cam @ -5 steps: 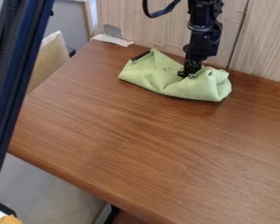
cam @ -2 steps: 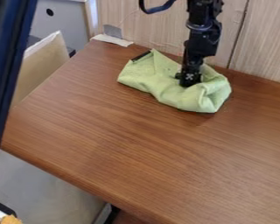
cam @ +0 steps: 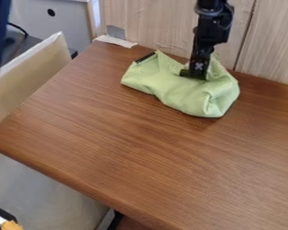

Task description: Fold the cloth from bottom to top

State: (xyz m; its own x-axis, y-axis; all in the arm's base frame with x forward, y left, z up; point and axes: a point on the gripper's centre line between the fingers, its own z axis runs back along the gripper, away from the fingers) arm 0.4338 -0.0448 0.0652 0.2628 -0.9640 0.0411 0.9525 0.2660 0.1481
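A brown, wood-grained counter (cam: 128, 152) runs back from its rounded near edge. Close to its far edge lies the rumpled light-green cloth (cam: 176, 90), bunched into folds at its right end. The black metal gripper (cam: 193, 74) hangs down against the cloth's upper part; whether it is apart or together, I cannot tell. Behind stands pale wood-grained panelling (cam: 152, 27).

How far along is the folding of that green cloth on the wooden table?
Partly done, it seems: the green cloth lies gathered toward the wall, with layers overlapping at the picture's right. In hand: the gripper is down at the cloth's upper part. Probably left: lining up the uneven edges and flattening the bulges, since no neat fold shows.
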